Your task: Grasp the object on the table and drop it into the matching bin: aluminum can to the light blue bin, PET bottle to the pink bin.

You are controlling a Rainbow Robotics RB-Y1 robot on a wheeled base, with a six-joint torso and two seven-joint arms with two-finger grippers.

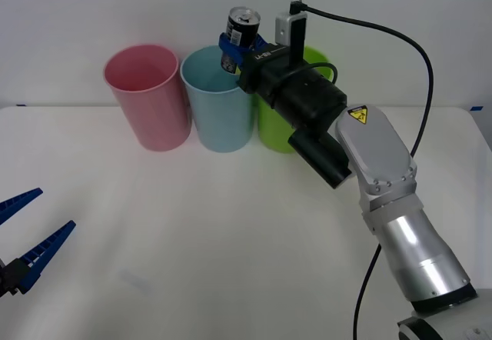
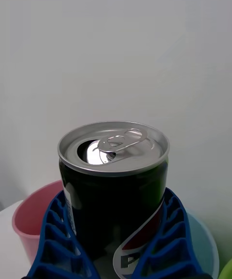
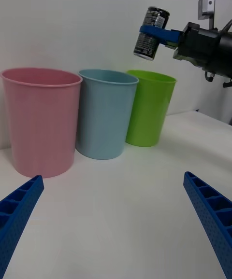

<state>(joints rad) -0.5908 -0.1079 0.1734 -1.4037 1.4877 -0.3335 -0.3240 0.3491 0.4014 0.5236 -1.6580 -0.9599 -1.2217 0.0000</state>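
The aluminum can (image 1: 239, 37), dark with a silver top and pull tab, is held in the air, tilted slightly, by my right gripper (image 1: 234, 48), which is shut on it. It hangs above the right part of the light blue bin's (image 1: 221, 109) mouth. In the right wrist view the can (image 2: 113, 187) sits between the blue fingers (image 2: 58, 230); the left wrist view shows the can (image 3: 151, 33) raised, appearing above the lime green bin. The pink bin (image 1: 148, 96) stands left of the light blue one. My left gripper (image 1: 27, 236) is held open above the table's left edge.
A lime green bin (image 1: 288, 117) stands right of the light blue bin, partly behind my right arm. All three bins line the back of the white table (image 1: 200, 240). A black cable (image 1: 400, 48) arcs over the right arm.
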